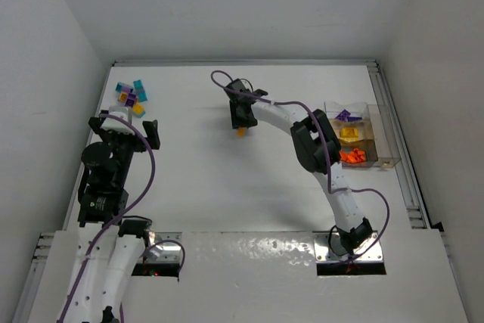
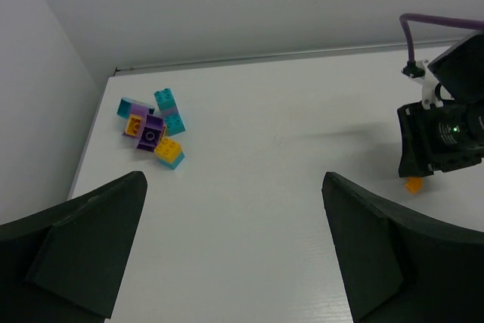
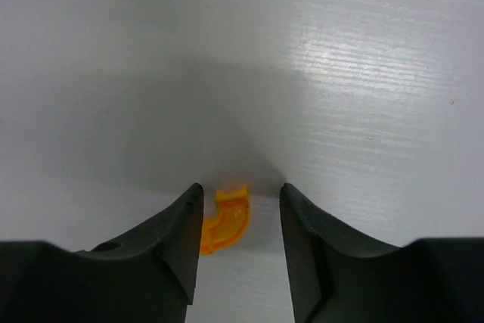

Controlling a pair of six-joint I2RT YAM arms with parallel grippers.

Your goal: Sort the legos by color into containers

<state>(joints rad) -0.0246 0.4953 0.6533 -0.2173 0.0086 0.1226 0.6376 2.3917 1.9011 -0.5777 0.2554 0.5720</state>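
A small orange lego (image 3: pixel 224 221) lies on the white table between the fingers of my right gripper (image 3: pixel 240 191). It touches the left finger, and a gap separates it from the right finger, so the jaws stand open around it. From above, that gripper (image 1: pixel 241 122) points down at the orange lego (image 1: pixel 240 131) in the far middle of the table. A pile of teal, purple and yellow legos (image 1: pixel 131 96) lies at the far left. My left gripper (image 1: pixel 125 132) hovers wide open and empty just near of the pile (image 2: pixel 151 128). The clear containers (image 1: pixel 382 138) stand at the right.
The containers hold purple pieces (image 1: pixel 345 116) in the far bin, yellow ones (image 1: pixel 349 133) in the middle and orange ones (image 1: pixel 352 156) in the near bin. White walls close in the table on the left, back and right. A rail (image 1: pixel 401 156) runs along the right edge.
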